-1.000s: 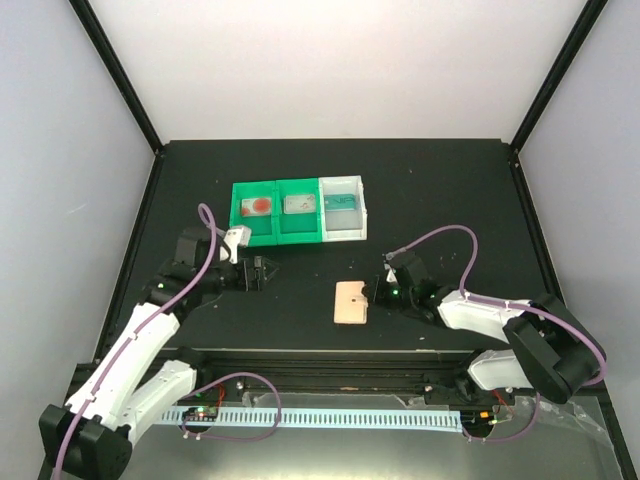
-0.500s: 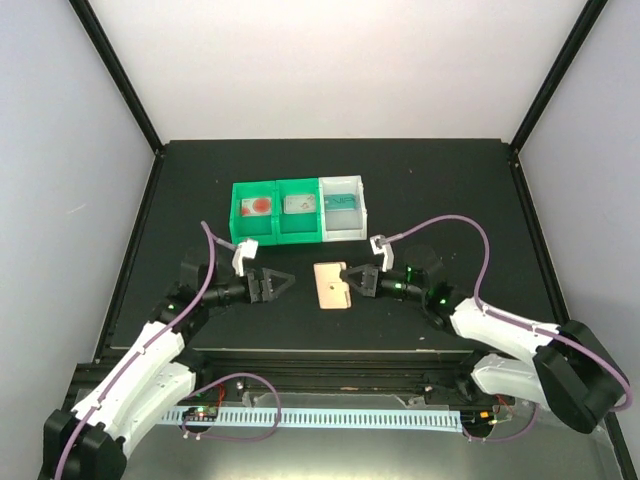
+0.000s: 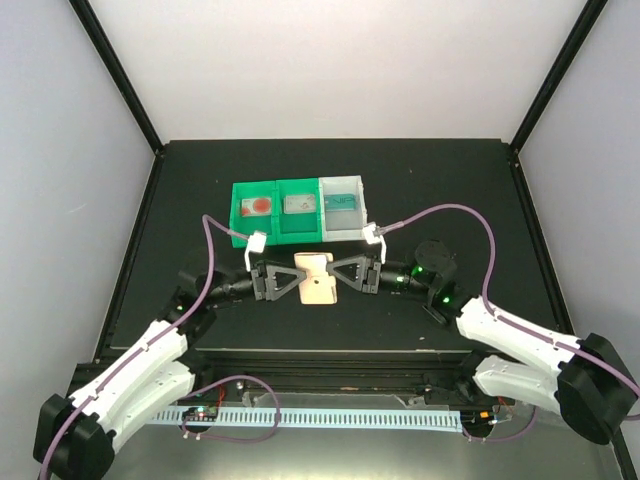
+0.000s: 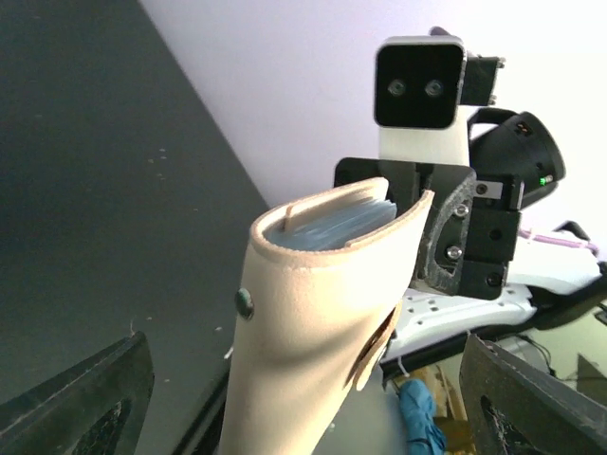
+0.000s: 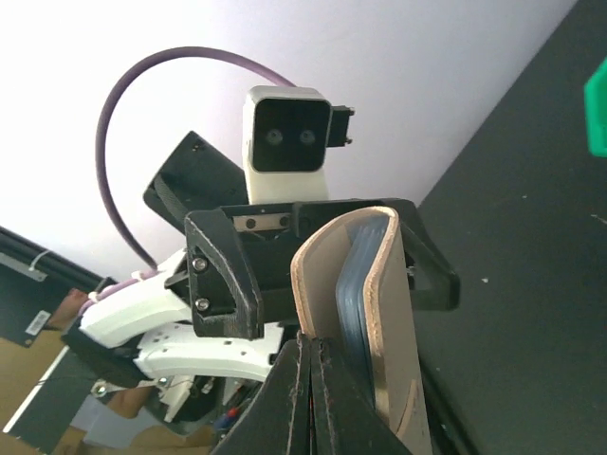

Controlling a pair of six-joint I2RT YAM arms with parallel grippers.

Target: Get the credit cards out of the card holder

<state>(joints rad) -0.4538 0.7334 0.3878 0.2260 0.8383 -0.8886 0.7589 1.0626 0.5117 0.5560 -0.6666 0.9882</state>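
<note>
Tan card holder (image 3: 320, 291) (mouth pointing away) pinched by right claw (image 3: 336, 275); left claw (image 3: 297, 281) spread.

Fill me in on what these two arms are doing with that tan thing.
The right gripper is shut on one edge of the card holder and holds it up off the table, between the two arms. The left gripper faces it from the other side, wide open and gripping nothing. The bluish edges of the credit cards show inside the holder's pocket. A green-and-white bin tray sits behind them.
</note>
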